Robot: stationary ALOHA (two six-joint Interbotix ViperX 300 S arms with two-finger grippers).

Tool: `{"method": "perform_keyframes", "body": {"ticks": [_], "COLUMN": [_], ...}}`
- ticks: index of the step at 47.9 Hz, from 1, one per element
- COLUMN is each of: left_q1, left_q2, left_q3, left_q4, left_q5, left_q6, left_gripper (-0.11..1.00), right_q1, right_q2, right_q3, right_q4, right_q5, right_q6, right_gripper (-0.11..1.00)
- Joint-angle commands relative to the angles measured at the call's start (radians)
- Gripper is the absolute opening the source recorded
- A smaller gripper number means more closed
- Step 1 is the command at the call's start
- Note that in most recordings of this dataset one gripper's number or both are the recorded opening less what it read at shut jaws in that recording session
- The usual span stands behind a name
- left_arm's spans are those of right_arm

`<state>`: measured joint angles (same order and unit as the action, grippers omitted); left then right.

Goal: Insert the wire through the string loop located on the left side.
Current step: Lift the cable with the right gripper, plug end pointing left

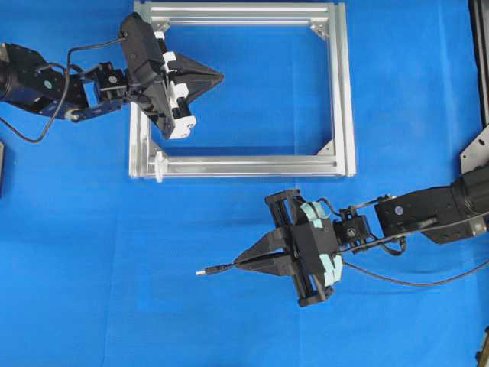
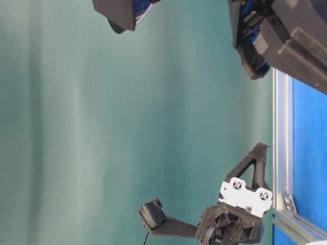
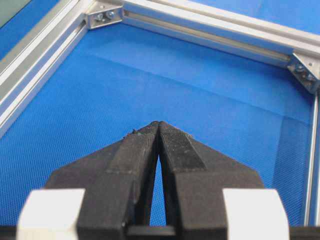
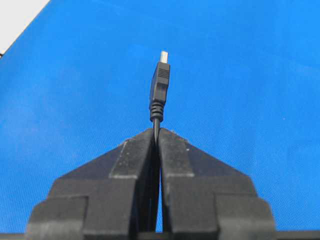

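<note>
My right arm reaches in from the right edge of the overhead view, forearm nearly level, and my right gripper (image 1: 238, 264) points left over the blue cloth (image 1: 92, 252), below the silver frame (image 1: 341, 92) and well apart from it. My left arm comes in from the upper left, its left gripper (image 1: 220, 76) pointing right into the frame's open middle, hanging over the cloth inside the bars. The wire (image 1: 218, 268) lies with its long axis left to right in the overhead view — the plug's short silver tip leads, pointing left, away from my fingers, while the rest of the cable trails back right under the arm. In the right wrist view the plug (image 4: 159, 87) stands straight out ahead of my fingertips (image 4: 134, 150). My right jaws are clamped on the wire just behind the plug; my left jaws are pressed together on nothing. The string loop (image 1: 160, 166) sits as a small white bit at the frame's lower left corner, on the bottom bar — the plug tip is near it but below and to its right
</note>
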<state>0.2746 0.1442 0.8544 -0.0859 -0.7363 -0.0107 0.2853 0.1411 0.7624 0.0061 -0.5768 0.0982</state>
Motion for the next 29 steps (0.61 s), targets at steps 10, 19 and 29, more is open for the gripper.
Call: {"method": "perform_keyframes", "body": {"ticks": [10,19,29], "left_q1": [0.002,0.002,0.002], "left_q2": [-0.032,-0.032,-0.032], "left_q3": [-0.009,-0.008,-0.009], "left_q4": [0.003,0.003,0.003], "left_q5": [-0.005,-0.005,-0.005], "left_q6": [-0.002,-0.002,-0.002], "left_gripper": [0.00,0.00,0.00], "right_q1": [0.000,0.000,-0.018], "right_q2": [-0.031,-0.031,-0.031], "right_q3": [-0.008,-0.008,-0.005], "right_q4": [-0.002,0.000,0.000], "right_q5": [-0.005,-0.005,-0.003], "right_q6": [0.002,0.002,0.000], "right_gripper": [-0.01,-0.01,-0.01]}}
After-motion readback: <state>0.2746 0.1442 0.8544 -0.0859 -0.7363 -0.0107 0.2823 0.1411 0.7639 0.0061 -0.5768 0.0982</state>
